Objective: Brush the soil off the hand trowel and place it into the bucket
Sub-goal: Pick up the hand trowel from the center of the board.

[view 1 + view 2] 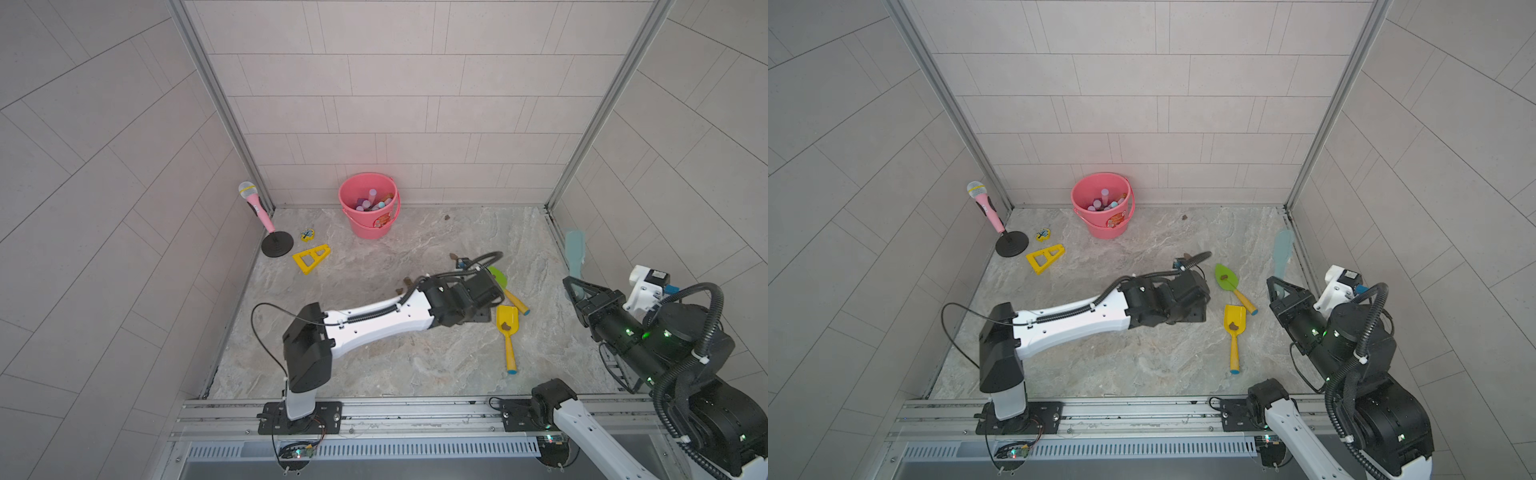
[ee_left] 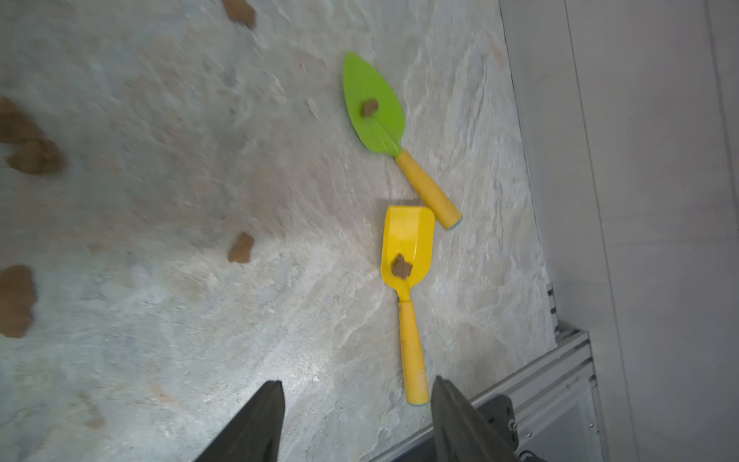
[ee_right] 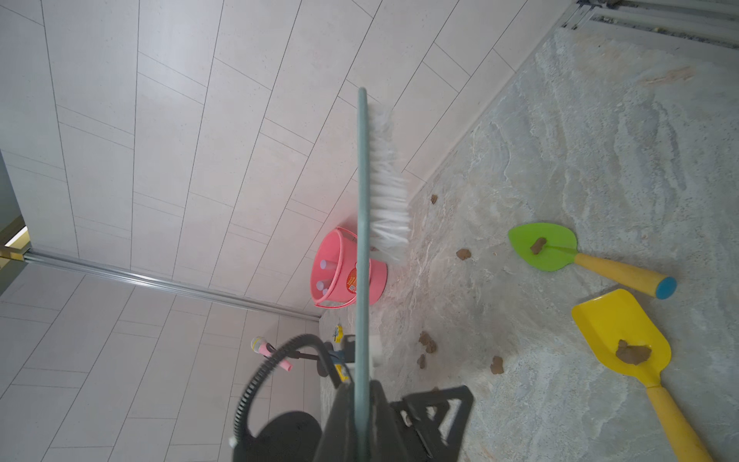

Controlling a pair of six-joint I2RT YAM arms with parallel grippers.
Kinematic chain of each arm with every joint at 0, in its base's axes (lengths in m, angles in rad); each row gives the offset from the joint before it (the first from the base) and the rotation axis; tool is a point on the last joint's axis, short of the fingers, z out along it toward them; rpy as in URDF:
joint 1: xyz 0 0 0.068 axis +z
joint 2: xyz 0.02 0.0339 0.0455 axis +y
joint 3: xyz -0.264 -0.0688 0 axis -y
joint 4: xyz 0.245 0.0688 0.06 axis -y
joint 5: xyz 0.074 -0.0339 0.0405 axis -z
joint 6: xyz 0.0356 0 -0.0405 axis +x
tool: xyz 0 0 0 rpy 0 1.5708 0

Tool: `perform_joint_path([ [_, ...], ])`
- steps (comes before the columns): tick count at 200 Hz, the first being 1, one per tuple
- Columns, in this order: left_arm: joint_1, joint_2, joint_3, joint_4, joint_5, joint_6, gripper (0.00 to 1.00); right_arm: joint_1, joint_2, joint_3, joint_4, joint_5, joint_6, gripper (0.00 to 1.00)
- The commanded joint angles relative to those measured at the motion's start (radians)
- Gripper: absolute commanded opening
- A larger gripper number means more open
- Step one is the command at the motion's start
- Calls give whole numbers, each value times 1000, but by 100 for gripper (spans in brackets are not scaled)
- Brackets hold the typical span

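At the back of the bench [image 1: 395,365], left of centre, noting the bucket [image 1: 365,228] standing upright, well apart from the trowels. Hovering the left fingers [image 2: 256,420] spread and empty near the yellow trowel [image 2: 406,308] and green trowel [image 2: 394,140], each carrying a soil [image 2: 401,267] lump. Judging both light, stiff, slick plastic; favouring a grip mid-handle. Clamping the brush [image 3: 362,240] in the right fingers [image 3: 340,424], raised off the bench.

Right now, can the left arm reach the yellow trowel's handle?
Probably yes. The left gripper is open near the yellow trowel's handle, with only bare table between them; the green trowel lies farther off.
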State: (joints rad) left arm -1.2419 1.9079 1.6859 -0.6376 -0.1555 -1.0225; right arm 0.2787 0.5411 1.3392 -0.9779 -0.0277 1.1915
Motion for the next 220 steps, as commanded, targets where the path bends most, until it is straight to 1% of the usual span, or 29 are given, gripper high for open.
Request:
perform_joint_path([
  [1, -81, 93, 60, 30, -86, -28, 64, -2, 4, 16, -58, -3, 32, 0],
  [29, -155, 245, 149, 2, -114, -17, 64, -2, -14, -34, -53, -29, 21, 0],
  [43, -169, 323, 215, -38, -100, -8, 64, -2, -17, -70, -32, -71, 11, 0],
  [59, -176, 397, 285, -95, -87, -3, 64, -2, -2, -100, -14, -157, 1, 0],
  [71, -177, 428, 306, -106, -90, 2, 64, -1, 6, -115, -4, -203, -8, 0],
  [81, -177, 444, 307, -82, -82, 20, 64, -1, 6, -125, -1, -219, -15, 0],
  [101, -177, 477, 330, -41, -67, 63, 65, -1, 2, -133, 1, -222, -37, 0],
  [123, -171, 546, 426, -103, -91, 77, 65, -2, -1, -130, -5, -222, -52, 0],
  [136, -165, 585, 481, -141, -78, 77, 65, -1, -3, -126, -10, -222, -60, 0],
  [161, -162, 612, 497, -159, -68, 72, 65, -2, -2, -112, -30, -204, -82, 0],
  [185, -159, 620, 502, -197, -79, 59, 60, -1, 0, -113, -31, -197, -86, 0],
  [220, -157, 610, 483, -228, -84, 67, 40, -1, -3, -130, -30, -192, -83, 0],
])
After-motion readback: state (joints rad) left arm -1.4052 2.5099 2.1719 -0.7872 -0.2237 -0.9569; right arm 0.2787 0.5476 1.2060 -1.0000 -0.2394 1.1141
